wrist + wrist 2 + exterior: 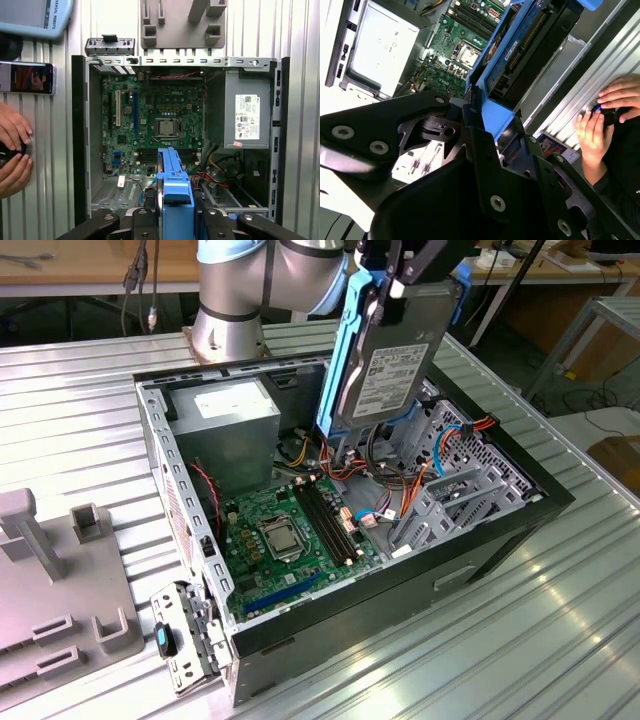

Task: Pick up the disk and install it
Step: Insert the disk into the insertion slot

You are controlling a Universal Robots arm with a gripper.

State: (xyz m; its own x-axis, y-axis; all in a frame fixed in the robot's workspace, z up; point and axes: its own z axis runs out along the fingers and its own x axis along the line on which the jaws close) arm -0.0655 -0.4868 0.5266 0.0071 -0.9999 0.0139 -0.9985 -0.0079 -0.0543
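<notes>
The disk [392, 352] is a dark hard drive with bright blue caddy rails. It hangs tilted, nearly on edge, above the open computer case [500, 535], over the drive cage [470, 475] at the exterior view's right. My gripper [398, 280] is shut on its upper end. In the second wrist view the disk [532, 42] runs away from the black fingers [482, 150] toward the motherboard. In the first wrist view the blue rail of the disk [173, 187] stands edge-on between the gripper's black parts [175, 220].
Inside the case lie the green motherboard [290, 530], a grey power supply [225, 425] and loose cables [385, 495]. A grey fixture [60, 590] sits at the exterior view's left. A person's hands [12, 150] and a phone [27, 77] rest on the ribbed metal table [480, 650] beside the case.
</notes>
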